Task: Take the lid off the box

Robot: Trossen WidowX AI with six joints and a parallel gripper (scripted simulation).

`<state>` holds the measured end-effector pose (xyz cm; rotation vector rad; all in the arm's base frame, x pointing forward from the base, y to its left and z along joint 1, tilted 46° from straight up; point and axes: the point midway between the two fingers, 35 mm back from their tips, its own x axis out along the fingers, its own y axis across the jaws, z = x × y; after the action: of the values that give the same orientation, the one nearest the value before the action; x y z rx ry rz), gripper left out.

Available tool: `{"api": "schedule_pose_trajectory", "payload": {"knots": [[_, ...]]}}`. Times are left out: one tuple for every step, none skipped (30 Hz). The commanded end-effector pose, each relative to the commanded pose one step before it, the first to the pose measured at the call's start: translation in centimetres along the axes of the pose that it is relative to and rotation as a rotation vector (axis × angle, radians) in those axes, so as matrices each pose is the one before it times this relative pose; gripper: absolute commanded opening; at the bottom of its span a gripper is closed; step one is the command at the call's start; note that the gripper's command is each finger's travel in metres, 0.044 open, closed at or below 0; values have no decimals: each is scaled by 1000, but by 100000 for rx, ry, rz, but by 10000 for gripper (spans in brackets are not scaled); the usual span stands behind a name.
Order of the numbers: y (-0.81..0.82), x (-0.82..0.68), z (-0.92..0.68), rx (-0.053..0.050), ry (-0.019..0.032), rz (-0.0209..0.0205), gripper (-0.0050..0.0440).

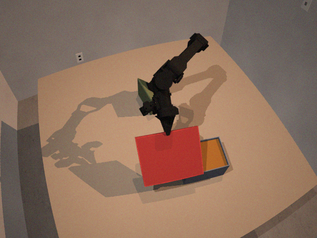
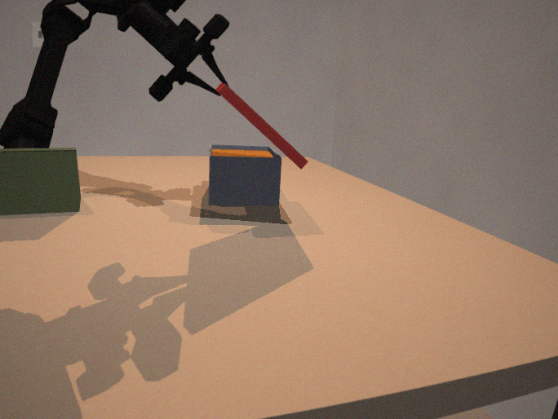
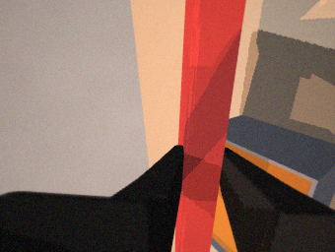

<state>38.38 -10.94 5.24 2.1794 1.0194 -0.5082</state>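
The flat red lid point(image 1: 168, 156) point(image 2: 261, 125) point(image 3: 209, 98) hangs in the air, tilted, with its low edge sloping down past the box. My gripper point(image 1: 168, 133) point(image 2: 219, 86) point(image 3: 200, 154) is shut on the lid's upper edge. The blue storage box point(image 1: 216, 173) point(image 2: 243, 180) point(image 3: 276, 143) stands open on the table, showing its orange inside point(image 1: 213, 153) point(image 2: 241, 152). In the top view the lid covers the box's left part. In the exterior view the lid is clear above the box's rim.
A green wedge-shaped block point(image 1: 143, 89) point(image 2: 38, 180) stands on the tan table point(image 1: 89, 204) point(image 2: 360, 293) behind the arm. The table's edges run close on the right and at the front.
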Motion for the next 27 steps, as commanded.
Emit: {"api": "schedule_pose_trajectory", "payload": {"knots": [[432,-237,895,-576,328,969,-50],[-12,-15,199,0,0,0,-50],[0,0,0,0,0,0,-50],[0,0,0,0,0,0,-50],[-28,-32,426,1,2,2,-50],[-20,-25,339,0,-2,-2,-50],[-14,-17,234,0,0,0,-50],[-12,-15,201,0,0,0,-50],[-12,-15,196,0,0,0,-50],[-12,-15,198,0,0,0,-50],[-12,-15,199,0,0,0,-50],[-12,-15,199,0,0,0,-50],[-12,-15,199,0,0,0,-50],[-12,-15,199,0,0,0,-50],[-12,-15,199,0,0,0,-50],[-12,-15,199,0,0,0,-50],[-12,-15,199,0,0,0,-50],[-12,-15,199,0,0,0,-50],[-12,-15,199,0,0,0,-50],[0,0,0,0,0,0,-50],[0,0,0,0,0,0,-50],[-14,-17,229,0,0,0,-50],[-26,-32,434,0,-1,-1,-50],[-20,-23,313,0,1,1,-50],[-14,-17,223,0,0,0,-50],[-12,-15,199,0,0,0,-50],[-12,-15,197,0,0,0,-50]]}}
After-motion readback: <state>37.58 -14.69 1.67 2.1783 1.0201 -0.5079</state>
